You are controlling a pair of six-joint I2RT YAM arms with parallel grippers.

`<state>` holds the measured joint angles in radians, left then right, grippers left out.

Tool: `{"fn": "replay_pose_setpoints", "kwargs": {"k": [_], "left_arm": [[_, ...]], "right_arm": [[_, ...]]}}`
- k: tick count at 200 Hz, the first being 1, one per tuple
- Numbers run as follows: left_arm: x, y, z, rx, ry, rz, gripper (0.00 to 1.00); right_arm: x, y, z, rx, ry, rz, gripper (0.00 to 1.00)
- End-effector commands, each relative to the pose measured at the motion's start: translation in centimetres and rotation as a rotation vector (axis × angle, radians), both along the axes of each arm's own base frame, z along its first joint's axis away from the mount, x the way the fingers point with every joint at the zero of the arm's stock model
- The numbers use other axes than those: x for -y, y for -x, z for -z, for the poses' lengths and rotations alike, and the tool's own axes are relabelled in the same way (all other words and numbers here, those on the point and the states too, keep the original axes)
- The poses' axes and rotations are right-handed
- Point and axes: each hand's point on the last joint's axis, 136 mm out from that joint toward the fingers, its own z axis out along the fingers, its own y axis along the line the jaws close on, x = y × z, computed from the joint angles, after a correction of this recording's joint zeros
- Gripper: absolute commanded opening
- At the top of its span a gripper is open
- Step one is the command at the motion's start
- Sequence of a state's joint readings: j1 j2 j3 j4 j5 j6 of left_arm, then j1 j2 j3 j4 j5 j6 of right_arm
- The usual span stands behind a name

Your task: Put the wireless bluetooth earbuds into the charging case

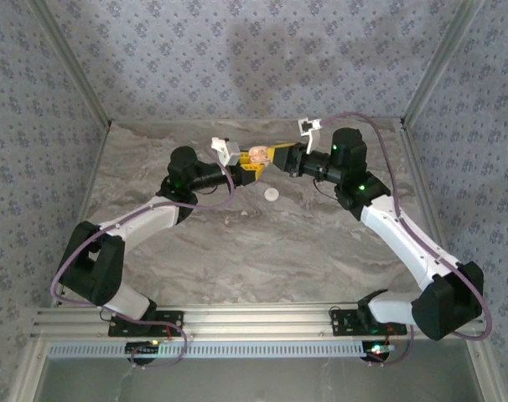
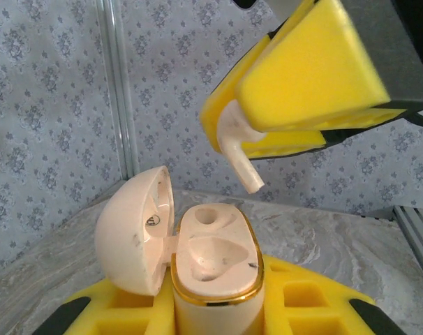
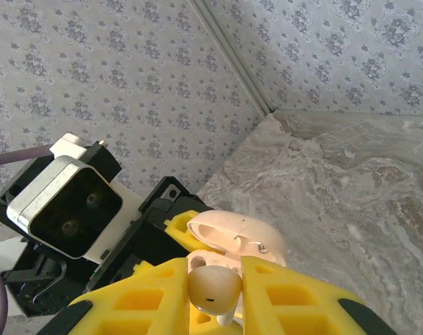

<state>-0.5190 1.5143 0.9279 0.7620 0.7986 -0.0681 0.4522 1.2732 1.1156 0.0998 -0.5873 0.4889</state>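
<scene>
Tan plastic is what you should watch: the charging case (image 2: 215, 269) stands upright in the left gripper (image 1: 246, 168), clamped between its yellow fingers and lifted off the desk (image 1: 321, 251) toward the far wall. Its lid (image 2: 131, 234) hangs open to one side. In the left wrist view both hollows in the case look empty, so by that picture no earbud is seated yet.

Your right gripper (image 1: 280, 157) is closed on one white earbud (image 2: 241, 159), pinched by its bulb with the stem pointing down and out toward the case. The right wrist view shows the same earbud between the yellow pads, with the open case just beyond it. Earbud and case are near each other but apart; the stem hangs above the case mouth and a little to one side of the hollows.

So you are at the first insertion: the case is open and presented, one earbud is in hand, and it has yet to be lined up and lowered in. A small white round thing (image 1: 272, 194) lies on the desk below the two grippers. It is a flat disc with no stem, not the second earbud.
</scene>
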Motion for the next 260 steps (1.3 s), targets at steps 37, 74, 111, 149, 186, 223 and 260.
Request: {"fn": "replay_pose_setpoints", "kwargs": {"k": [37,74,111,149,186,223,260], "left_arm": [[0.1,0.4,-1.2,0.065,0.025,0.0,0.19],[0.0,0.3,-1.2,0.067,0.025,-0.007,0.19],[-0.1,0.5,-1.3,0.075,0.026,-0.004,0.19],[-0.1,0.7,-1.4,0.088,0.026,-0.002,0.19],[0.0,1.3,-1.2,0.115,0.009,0.003,0.19],[0.0,1.3,-1.3,0.132,0.009,0.001,0.19],[0.0,1.4,-1.6,0.136,0.014,-0.006,0.19]], "right_arm": [[-0.1,0.3,-1.3,0.039,-0.035,0.013,0.24],[-0.4,0.3,-1.2,0.041,-0.035,0.011,0.24],[-0.5,0.4,-1.2,0.042,-0.034,0.01,0.24],[-0.5,0.3,-0.6,0.027,-0.017,0.016,0.24],[-0.2,0.0,-0.3,0.035,0.008,0.037,0.24],[-0.2,0.0,0.6,0.012,0.032,0.039,0.23],[-0.2,-0.1,1.4,-0.003,0.05,0.043,0.23]]}}
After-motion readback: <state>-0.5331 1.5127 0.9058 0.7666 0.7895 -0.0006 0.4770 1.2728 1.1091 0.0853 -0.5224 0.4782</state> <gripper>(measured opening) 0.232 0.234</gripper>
